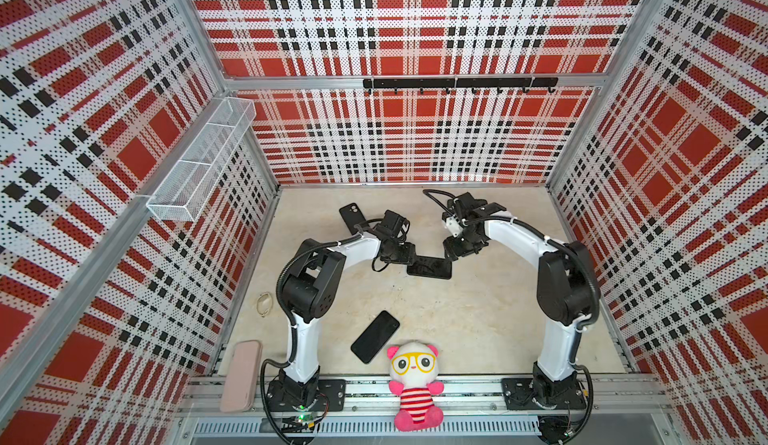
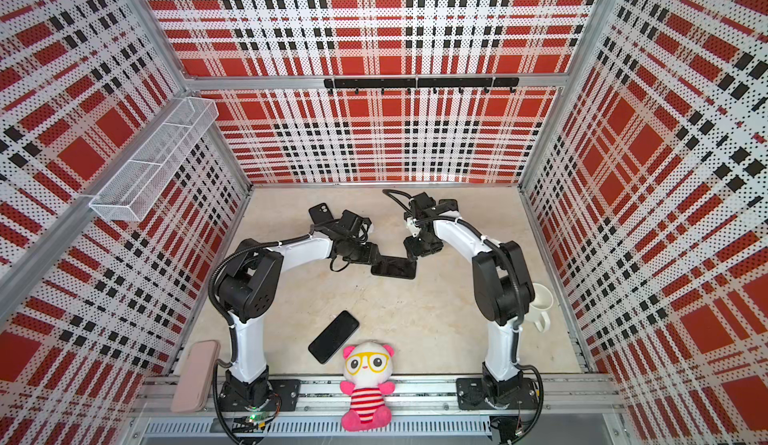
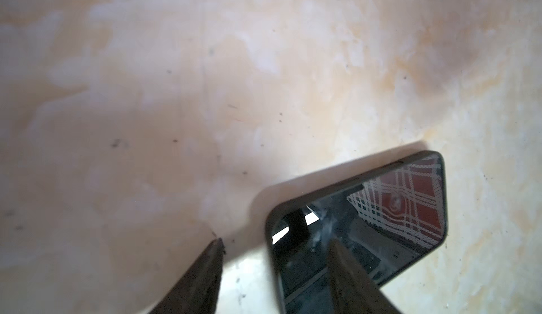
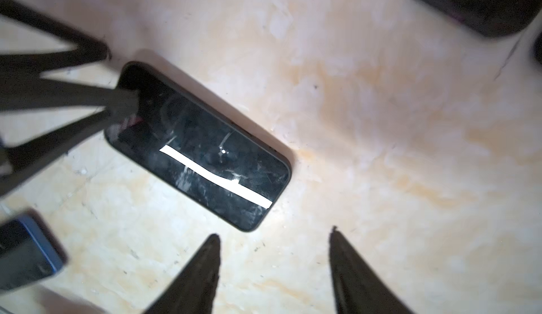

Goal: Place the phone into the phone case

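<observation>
Plush panda (image 1: 414, 365) nearest; left gripper (image 3: 275, 239), right gripper (image 4: 274, 231) spread by phone (image 1: 430, 267)

No legible text, brand or number anywhere, phone (image 4: 199, 148) screen dark at centre, reflections only, plush toy (image 1: 415, 384) at 6 o'clock unlettered

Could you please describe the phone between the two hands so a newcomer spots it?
On the beige table, look toward the middle. The black phone lies screen up between the left hand and right hand. Unlike the other phone by the plush panda and the dark slab farther back, it lies crosswise.
</observation>
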`<state>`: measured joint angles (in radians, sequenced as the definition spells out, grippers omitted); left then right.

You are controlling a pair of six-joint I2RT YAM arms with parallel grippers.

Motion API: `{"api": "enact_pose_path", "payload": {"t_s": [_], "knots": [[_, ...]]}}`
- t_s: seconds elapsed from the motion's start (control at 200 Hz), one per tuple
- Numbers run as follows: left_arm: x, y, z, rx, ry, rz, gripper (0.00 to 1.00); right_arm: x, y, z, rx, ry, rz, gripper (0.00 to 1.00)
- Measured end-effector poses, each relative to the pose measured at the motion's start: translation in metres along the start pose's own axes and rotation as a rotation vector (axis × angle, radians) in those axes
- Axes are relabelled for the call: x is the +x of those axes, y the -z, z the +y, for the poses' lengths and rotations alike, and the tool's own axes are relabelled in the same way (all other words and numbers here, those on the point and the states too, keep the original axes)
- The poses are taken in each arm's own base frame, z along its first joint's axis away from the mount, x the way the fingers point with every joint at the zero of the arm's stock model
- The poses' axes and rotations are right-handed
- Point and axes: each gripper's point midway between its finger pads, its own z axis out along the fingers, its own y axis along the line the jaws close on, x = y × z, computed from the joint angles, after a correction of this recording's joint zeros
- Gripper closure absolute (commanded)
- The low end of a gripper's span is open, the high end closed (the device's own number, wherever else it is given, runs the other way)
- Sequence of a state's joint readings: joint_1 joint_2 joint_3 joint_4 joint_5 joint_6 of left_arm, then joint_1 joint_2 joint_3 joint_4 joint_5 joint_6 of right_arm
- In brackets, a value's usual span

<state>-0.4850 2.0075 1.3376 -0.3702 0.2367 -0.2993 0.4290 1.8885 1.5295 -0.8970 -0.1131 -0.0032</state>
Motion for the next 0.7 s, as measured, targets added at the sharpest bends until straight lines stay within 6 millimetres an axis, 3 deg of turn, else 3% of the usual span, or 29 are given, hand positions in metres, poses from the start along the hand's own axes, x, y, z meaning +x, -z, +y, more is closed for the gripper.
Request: {"api": "enact_pose_path", "payload": {"t_s": [0.135,0.341,0.501,0.701], "knots": [[-0.025,0.028,0.030,-0.066,0.032,-0.078,0.25,-0.006,0.013,0.006,0.008,0.208,-0.049,0.00],[-0.052,0.067,0.063,-0.148,0.063,-0.183,0.15,0.008,-0.017,0.018,0.009,0.530,0.051,0.00],[-0.056,0.076,0.074,-0.178,0.069,-0.199,0.13,0.019,-0.046,0.024,-0.023,0.698,0.136,0.00],[-0.054,0.077,0.082,-0.193,0.069,-0.189,0.12,0.016,-0.065,0.029,-0.054,0.808,0.169,0.00]]}}
